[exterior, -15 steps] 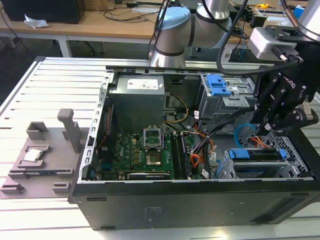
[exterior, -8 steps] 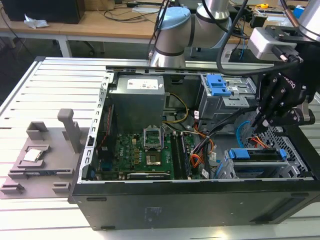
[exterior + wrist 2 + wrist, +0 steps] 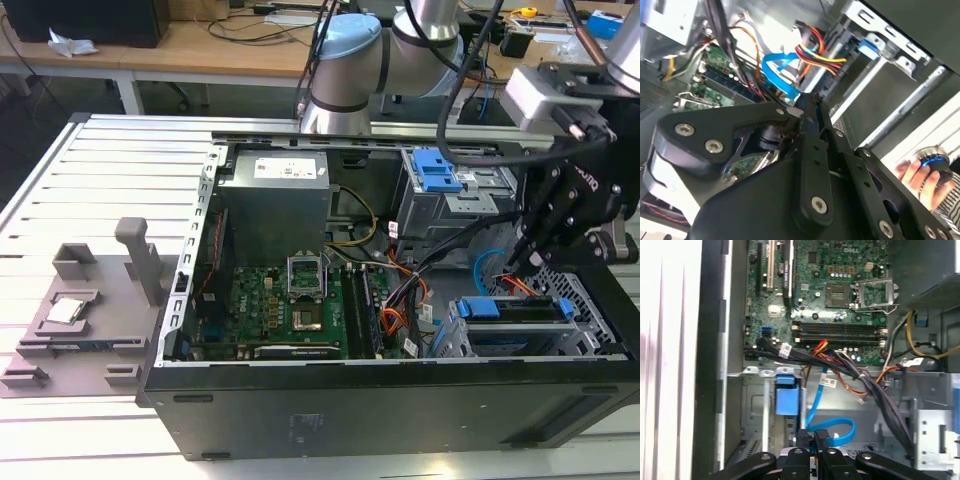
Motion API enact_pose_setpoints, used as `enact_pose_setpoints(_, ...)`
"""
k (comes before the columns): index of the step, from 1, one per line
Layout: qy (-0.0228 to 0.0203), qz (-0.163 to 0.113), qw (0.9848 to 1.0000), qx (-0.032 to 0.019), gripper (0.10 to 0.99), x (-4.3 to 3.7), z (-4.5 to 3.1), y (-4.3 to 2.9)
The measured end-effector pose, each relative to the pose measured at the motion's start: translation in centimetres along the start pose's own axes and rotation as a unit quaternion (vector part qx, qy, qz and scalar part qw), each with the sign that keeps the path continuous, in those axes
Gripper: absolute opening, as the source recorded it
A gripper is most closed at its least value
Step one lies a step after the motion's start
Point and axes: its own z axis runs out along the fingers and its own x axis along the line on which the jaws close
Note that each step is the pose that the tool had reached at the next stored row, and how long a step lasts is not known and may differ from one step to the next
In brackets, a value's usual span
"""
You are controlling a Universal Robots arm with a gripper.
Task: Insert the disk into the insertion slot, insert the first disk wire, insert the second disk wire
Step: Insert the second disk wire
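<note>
Inside the open computer case (image 3: 400,400), going from the exterior view's left to right, sat the green motherboard (image 3: 290,305), then the disk (image 3: 520,315) in its blue carrier, already seated in the insertion slot (image 3: 455,340). Above it hung the gripper (image 3: 522,262), fingers apparently pinched shut beside the blue wire (image 3: 832,427).

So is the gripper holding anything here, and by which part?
The gripper looks shut on the blue disk wire, pinched at its connector end, though the contact itself is partly hidden by the fingers.
</note>
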Motion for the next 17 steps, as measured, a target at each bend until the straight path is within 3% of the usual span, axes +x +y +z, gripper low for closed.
enact_pose_setpoints(2, 0.0001, 0.000, 1.0000, 0.0000, 0.165, 0.46, 0.42, -0.04)
enact_pose_setpoints(7, 0.0001, 0.000, 1.0000, 0.0000, 0.165, 0.70, 1.27, -0.63)
enact_pose_setpoints(17, 0.0003, 0.000, 1.0000, 0.0000, 0.165, 0.92, 2.10, -1.04)
